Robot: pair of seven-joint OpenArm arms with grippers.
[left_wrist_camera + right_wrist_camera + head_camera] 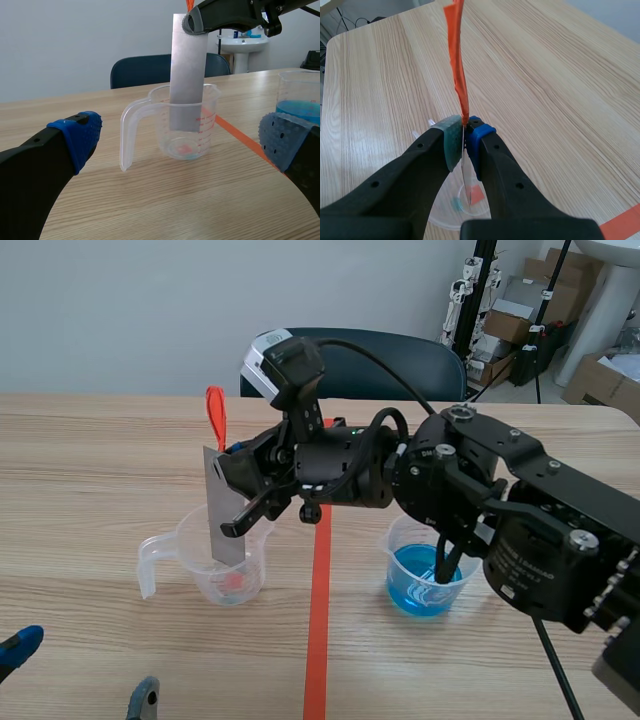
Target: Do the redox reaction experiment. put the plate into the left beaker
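A grey metal plate (pixel 222 508) with an orange tape loop (pixel 216 416) at its top hangs upright, its lower end inside the clear left beaker (pixel 228 558). My right gripper (pixel 243 478) reaches across the middle and is shut on the plate's upper part. From the left wrist, the plate (pixel 187 75) stands in the beaker (pixel 186 125) ahead of my open left gripper (pixel 182 140). The right wrist view looks down the plate's thin edge (pixel 466 170), pinched between the pads, with the orange tape (pixel 458 65) rising ahead and the beaker (pixel 465 202) below.
A second beaker (pixel 428 568) of blue liquid stands to the right of the orange tape line (pixel 318 580), under the right arm. A blue chair (pixel 380 365) sits behind the table. Boxes and stands fill the far right corner.
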